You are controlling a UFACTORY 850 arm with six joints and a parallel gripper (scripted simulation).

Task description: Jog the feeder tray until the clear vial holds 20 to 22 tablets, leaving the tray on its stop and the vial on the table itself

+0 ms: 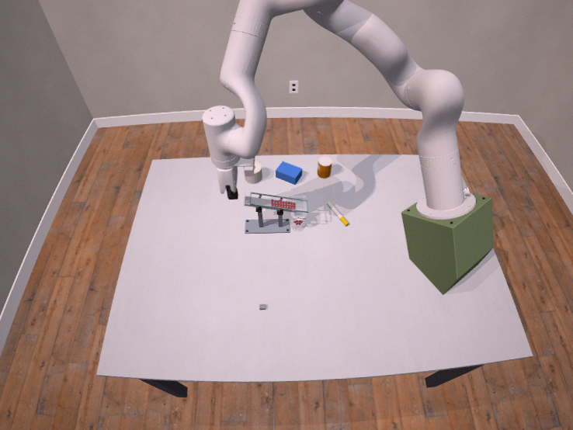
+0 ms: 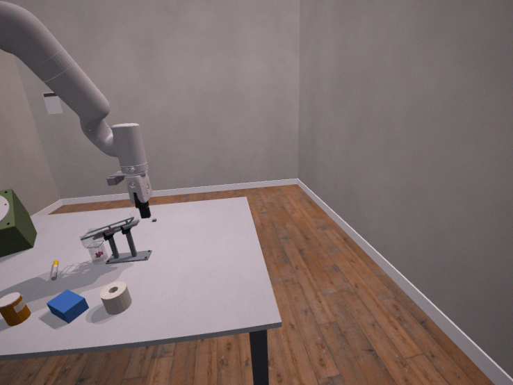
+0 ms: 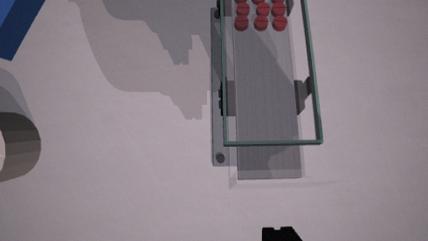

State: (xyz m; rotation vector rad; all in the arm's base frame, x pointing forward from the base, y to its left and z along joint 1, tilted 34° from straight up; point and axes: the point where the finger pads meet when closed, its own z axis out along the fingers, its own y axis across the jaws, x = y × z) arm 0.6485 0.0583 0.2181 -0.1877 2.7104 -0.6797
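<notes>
The clear feeder tray sits on two dark posts over a grey base plate. Several red tablets lie on its right half, toward the clear vial. The vial stands upright on the table under the tray's right end and holds a few red tablets. My gripper is shut and empty, hovering just off the tray's left end, a little apart from it. The wrist view shows the tray's green-rimmed end, the tablets at the top and my fingertips at the bottom edge.
A roll of tape, a blue box and an amber jar stand behind the tray. A yellow-tipped marker lies to its right. A small grey cube lies near the front. The green arm base is at the right.
</notes>
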